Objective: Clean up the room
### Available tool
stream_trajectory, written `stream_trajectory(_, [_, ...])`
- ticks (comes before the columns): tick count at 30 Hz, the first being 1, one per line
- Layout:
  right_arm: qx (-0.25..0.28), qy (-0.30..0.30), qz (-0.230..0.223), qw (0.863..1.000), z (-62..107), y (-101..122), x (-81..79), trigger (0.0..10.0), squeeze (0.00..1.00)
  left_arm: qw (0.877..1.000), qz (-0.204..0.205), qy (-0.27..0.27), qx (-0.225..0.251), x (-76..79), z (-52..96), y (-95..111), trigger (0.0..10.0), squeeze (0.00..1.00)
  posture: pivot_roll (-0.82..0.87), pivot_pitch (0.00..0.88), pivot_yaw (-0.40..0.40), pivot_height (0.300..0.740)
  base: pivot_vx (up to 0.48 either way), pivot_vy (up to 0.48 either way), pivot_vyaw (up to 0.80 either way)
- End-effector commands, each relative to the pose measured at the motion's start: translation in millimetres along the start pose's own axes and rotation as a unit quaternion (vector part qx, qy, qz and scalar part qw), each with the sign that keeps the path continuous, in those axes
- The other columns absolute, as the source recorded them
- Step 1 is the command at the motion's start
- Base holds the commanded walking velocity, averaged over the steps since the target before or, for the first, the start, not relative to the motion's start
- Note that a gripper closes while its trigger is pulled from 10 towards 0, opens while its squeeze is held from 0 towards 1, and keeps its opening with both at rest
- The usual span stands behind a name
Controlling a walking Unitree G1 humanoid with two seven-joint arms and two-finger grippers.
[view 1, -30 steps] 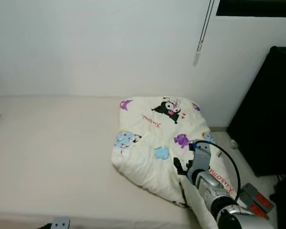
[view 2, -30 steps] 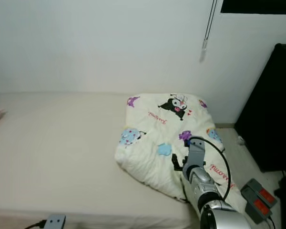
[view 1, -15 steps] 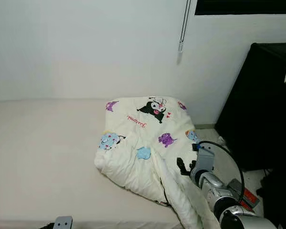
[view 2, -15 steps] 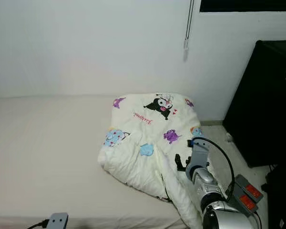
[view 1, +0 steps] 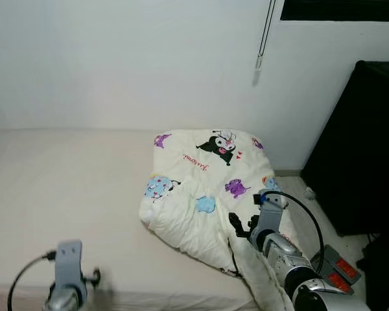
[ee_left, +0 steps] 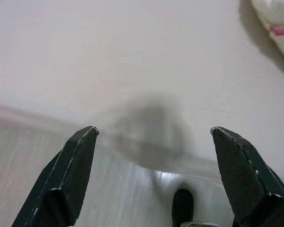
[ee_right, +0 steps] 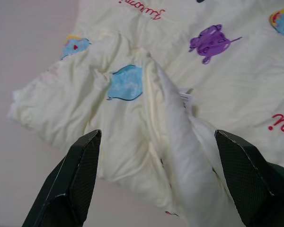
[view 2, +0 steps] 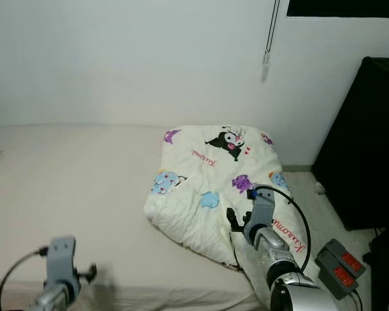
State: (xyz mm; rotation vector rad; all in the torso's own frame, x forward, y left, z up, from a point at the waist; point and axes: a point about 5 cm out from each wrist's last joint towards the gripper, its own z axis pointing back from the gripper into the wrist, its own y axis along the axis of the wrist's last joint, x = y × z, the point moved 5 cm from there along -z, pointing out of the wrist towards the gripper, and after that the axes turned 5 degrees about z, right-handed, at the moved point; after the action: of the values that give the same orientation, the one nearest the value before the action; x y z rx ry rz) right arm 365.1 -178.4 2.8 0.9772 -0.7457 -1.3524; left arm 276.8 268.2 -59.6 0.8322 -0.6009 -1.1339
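Wide cream-beige mattress spans the left and centre of the scene, against a plain white wall. On its right end lies a bunched cream-white quilted blanket printed with cartoon animals in purple, blue and black, pink script lettering across it; its far part lies flat on the mattress, its near right corner spills over the mattress edge toward the floor. Right gripper hangs over the near right part of the blanket, fingers spread wide apart, a raised fold of the blanket lying between them but not pinched; released, holding nothing. The silver right arm with a black cable loop reaches in from the near right. Left gripper hovers at the near left, above the near edge of the mattress, fingers likewise wide apart with nothing between them; pale floor boards show beneath. Silver left wrist shows blurred at the near left corner. Far right: a tall black cabinet. On the floor near it, a grey box with red buttons. A thin blind cord with a pale weight hangs against the wall.
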Motion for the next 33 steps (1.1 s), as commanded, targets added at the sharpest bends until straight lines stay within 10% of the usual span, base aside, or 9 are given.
stream_trajectory(1, [0.017,-0.005,0.019,1.000,-1.5,13,3.9,10.0,0.00,1.000,0.009,0.006,-0.008,-6.1,1.5,-5,10.0,0.00,0.02,0.050,0.002,0.665,0.000,0.000,0.00])
stream_trajectory(19, [0.076,-0.071,0.162,0.981,9.9,92,64.7,10.0,0.00,0.997,0.009,-0.006,0.075,-25.5,-0.5,40,10.0,0.00,0.09,0.195,0.030,0.605,0.000,0.000,0.00])
stream_trajectory(33, [0.173,-0.005,0.181,0.968,10.8,171,39.5,10.0,0.00,0.988,-0.019,-0.046,0.148,-26.5,8.8,72,10.0,0.00,0.16,0.285,0.049,0.550,0.000,0.000,0.00])
